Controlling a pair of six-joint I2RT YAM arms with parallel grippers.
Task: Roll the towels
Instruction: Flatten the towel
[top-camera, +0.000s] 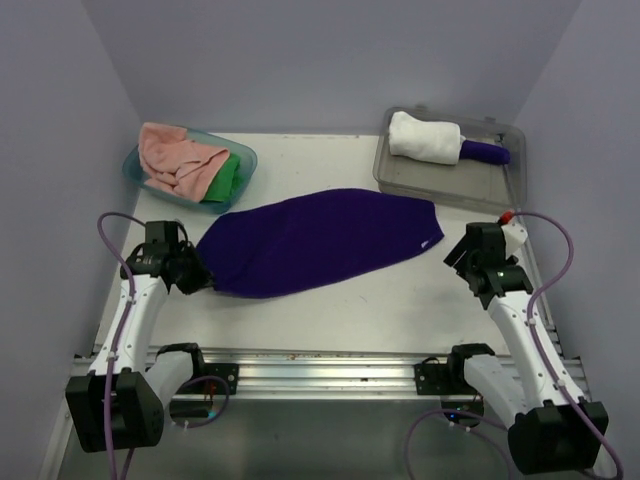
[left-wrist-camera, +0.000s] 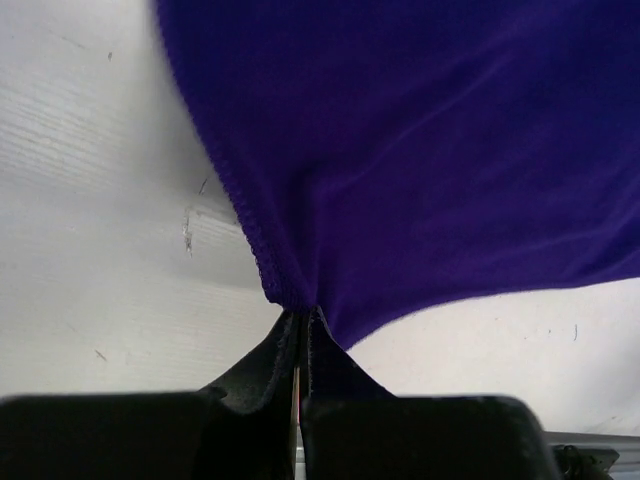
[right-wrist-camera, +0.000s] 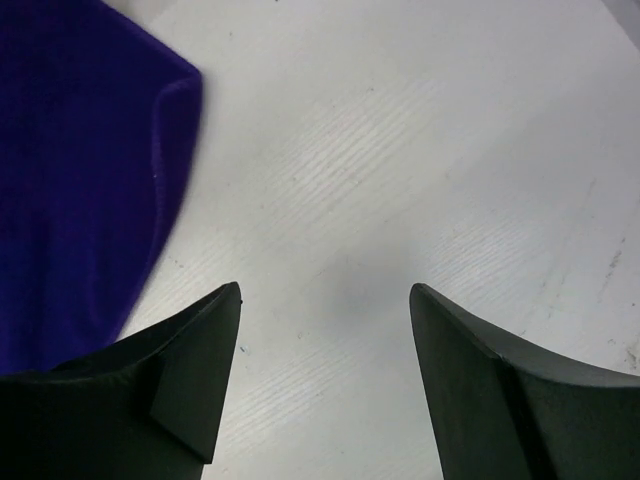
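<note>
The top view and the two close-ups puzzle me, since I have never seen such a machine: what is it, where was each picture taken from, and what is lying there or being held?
It is a pair of robot arms, the left arm and the right arm, bolted at the near edge of a table. The wide picture is taken from above and behind them. Each close-up comes from a camera on one wrist, looking past that arm's own tool.

A dark purple towel lies spread out in the middle. The left tool is shut on one corner of it. The right tool is open over bare table by the towel's other end and holds nothing.

At the back left, a teal tub holds a pink towel and a green towel. At the back right, a clear tray holds a rolled white towel.
</note>
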